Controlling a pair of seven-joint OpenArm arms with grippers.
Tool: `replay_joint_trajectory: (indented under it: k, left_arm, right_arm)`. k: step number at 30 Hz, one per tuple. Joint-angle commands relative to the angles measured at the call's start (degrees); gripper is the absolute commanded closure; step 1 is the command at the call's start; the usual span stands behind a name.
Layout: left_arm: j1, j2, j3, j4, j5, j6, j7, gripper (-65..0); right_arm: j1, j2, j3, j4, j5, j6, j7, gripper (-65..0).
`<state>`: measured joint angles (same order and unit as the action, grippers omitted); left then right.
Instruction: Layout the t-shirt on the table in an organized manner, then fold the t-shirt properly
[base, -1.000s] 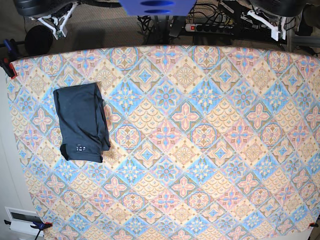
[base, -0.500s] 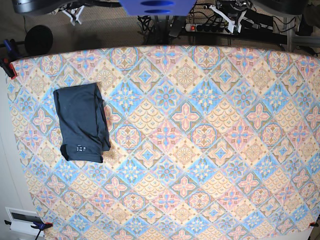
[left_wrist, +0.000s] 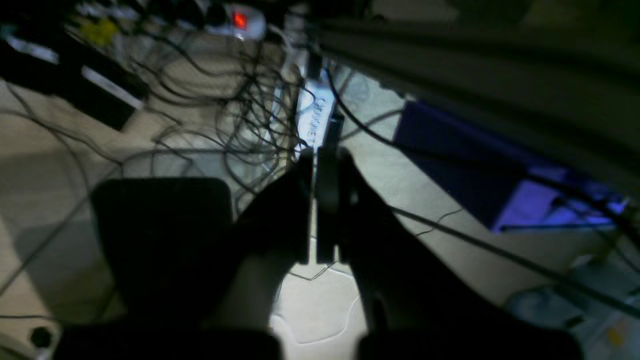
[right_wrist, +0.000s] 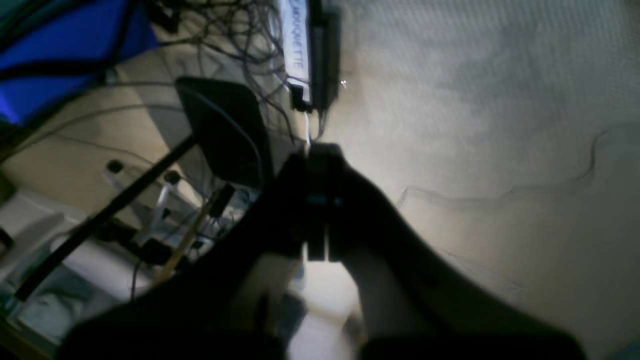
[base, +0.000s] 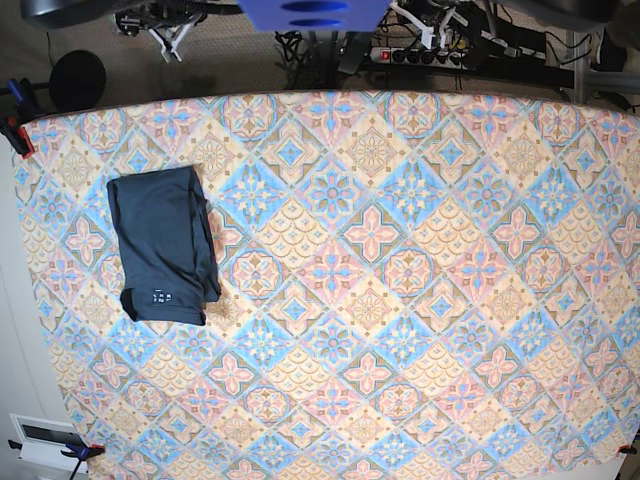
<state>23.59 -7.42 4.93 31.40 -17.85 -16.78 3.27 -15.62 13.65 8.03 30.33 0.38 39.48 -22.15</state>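
The dark navy t-shirt (base: 163, 245) lies folded into a compact rectangle at the left of the table (base: 400, 300). A small white label mark shows near its front edge. Both arms are pulled back beyond the table's far edge, well away from the shirt. My right gripper (base: 168, 32) hangs at the top left of the base view. My left gripper (base: 418, 22) is at the top, right of centre. In the wrist views the left gripper (left_wrist: 317, 156) and the right gripper (right_wrist: 317, 150) are both shut with nothing between the fingers, over the floor and cables.
Behind the table are a power strip (base: 405, 55) with a red switch, tangled cables and a blue mount (base: 315, 12). Clamps (base: 14, 128) hold the cloth at the left corner. A round black object (base: 78, 76) sits on the floor at the far left.
Both grippers have swung inward along the far side, toward the middle of the base view. The folded t-shirt has not moved.
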Motion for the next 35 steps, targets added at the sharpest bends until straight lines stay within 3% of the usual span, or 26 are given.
replay_joint_trajectory:
  k: [1,6,10,18,27,35]
  left_arm:
    - [-1.13,0.26,1.01,-1.99,-0.22,-0.59,-2.34,0.0]
    - [-5.62,1.84,3.73,-10.08,-0.22,-0.59,-8.59,0.0]
    - [-7.81,3.24,4.08,-11.49,-0.22,-0.59,-9.29,0.0]
    - [-9.22,5.09,4.08,-11.49,-0.13,-0.59,-9.29,0.0]
    - [-9.84,6.67,4.17,-11.49,-0.04,-0.59,-9.29,0.0]
    - [-10.10,7.90,4.08,-11.13,-0.13,-0.59,-9.38,0.0]
  right_arm:
    - [0.89,0.81,-1.13,-0.04,0.80,0.52,1.45,0.0]
    - [1.86,0.55,-4.30,-2.68,0.80,0.52,6.02,0.0]
    - [1.86,-0.33,-4.30,-4.96,0.89,0.12,7.60,0.0]
    - [1.86,-6.22,-4.30,-5.32,0.89,-13.59,7.69,0.0]
    - [4.14,-7.54,-4.38,-5.40,0.89,-20.89,7.34,0.0]
    - [4.14,-7.54,-4.21,-5.40,0.89,-21.07,7.34,0.0]
